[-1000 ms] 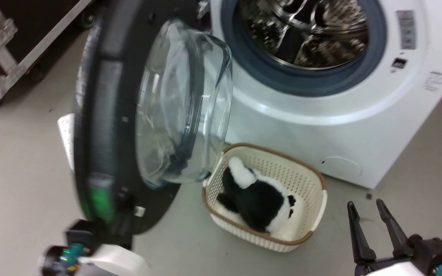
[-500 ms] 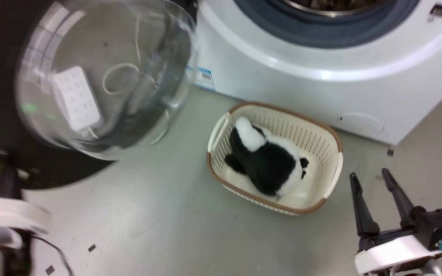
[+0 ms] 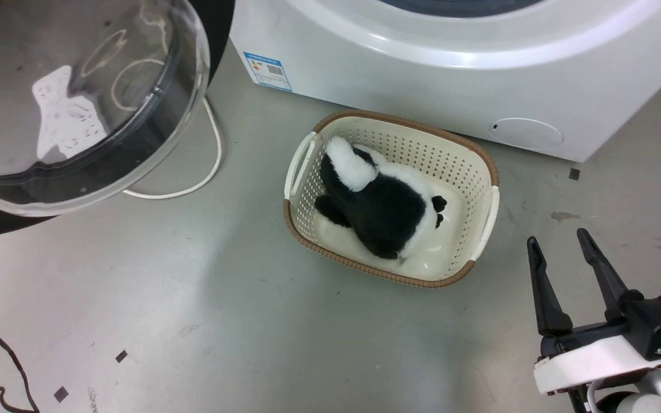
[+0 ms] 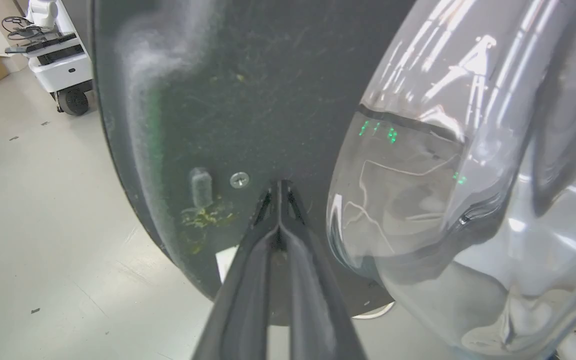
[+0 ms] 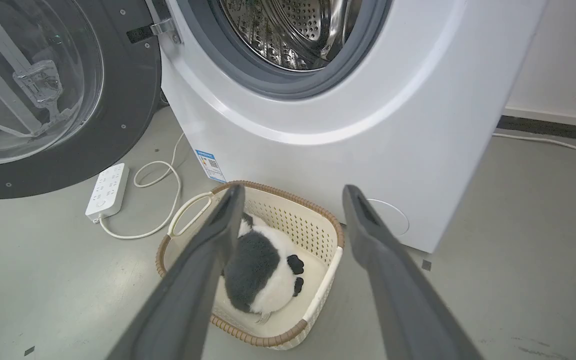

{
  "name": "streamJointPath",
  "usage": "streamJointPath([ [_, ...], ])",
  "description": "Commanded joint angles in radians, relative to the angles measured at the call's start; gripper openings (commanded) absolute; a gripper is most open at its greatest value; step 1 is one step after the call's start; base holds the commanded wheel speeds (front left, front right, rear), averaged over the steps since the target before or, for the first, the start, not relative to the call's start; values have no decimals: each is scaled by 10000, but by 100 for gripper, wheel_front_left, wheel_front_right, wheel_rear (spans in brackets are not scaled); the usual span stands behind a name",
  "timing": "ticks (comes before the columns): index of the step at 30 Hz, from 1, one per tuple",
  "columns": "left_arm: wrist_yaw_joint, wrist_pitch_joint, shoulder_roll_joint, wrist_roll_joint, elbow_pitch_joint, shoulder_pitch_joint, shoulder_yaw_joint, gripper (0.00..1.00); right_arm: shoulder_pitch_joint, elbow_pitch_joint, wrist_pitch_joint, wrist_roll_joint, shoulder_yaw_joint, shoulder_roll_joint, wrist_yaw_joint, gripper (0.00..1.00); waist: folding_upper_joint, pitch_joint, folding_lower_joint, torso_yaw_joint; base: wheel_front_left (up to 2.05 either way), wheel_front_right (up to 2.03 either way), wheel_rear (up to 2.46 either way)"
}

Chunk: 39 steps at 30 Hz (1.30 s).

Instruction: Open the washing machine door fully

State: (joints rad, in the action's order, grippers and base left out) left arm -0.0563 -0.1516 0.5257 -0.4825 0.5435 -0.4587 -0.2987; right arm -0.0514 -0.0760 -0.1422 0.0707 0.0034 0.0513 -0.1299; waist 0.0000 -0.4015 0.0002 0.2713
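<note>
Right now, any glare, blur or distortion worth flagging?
Head view: sharp, though the power strip looks warped through the washing machine door. Left wrist view: streaky glare on its glass; left gripper soft. Right wrist view: right gripper blurred up close.

No wording can be read. The one label, a blue-edged sticker with a small code square, sits low on the front of the white washing machine — its print too small to make out.

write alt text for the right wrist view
The washing machine door stands wide open at left, baring the steel drum. On the floor: a cream basket holding a black-and-white plush toy, and a power strip. The right tool is open in the foreground.
</note>
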Motion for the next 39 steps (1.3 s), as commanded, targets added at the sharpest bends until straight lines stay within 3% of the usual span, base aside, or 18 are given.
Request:
streamJointPath([
  [1,-49,-93,53,63,103,-129,41,0,-117,-61,7,-48,-28,-11,-8,100,0,2,-2,-24,0,0,0],
  [6,-161,-657,28,263,778,-290,264,0,-95,92,-246,22,-61,-11,-8,100,0,375,-2,-144,0,0,0],
  [11,-215,-973,-258,617,478,-3,587,0,-28,359,-649,222,-232,-11,-8,100,0,1057,-2,-292,0,0,0],
  [17,-242,-1066,-956,985,-1112,884,1098,0,109,508,-1001,401,-541,-11,-8,100,0,2042,-2,-663,0,0,0],
  [23,-61,-1057,-2033,1174,-3199,2342,1746,0,474,579,-1157,561,-917,-11,-8,100,0,3120,-2,-1287,0,0,0],
  [34,731,-948,-3233,1892,-5189,4778,2828,0,1172,399,-1193,739,-834,-11,-8,100,0,3994,-2,-2521,0,0,0],
  [35,777,-955,-3304,1967,-5229,4925,2926,39,1226,390,-1193,759,-797,-11,-8,100,0,4028,-2,-2592,0,0,0],
  [36,825,-964,-3358,2057,-5255,5052,3018,91,1283,384,-1194,774,-761,-11,-8,100,0,4043,-2,-2651,0,0,0],
  [37,853,-974,-3408,2137,-5263,5158,3116,100,1332,384,-1194,783,-724,-11,-8,100,0,4049,-2,-2703,0,0,0],
  [39,926,-988,-3520,2310,-5312,5338,3328,100,1407,385,-1194,796,-687,-11,-8,100,0,4071,-2,-2773,0,0,0],
])
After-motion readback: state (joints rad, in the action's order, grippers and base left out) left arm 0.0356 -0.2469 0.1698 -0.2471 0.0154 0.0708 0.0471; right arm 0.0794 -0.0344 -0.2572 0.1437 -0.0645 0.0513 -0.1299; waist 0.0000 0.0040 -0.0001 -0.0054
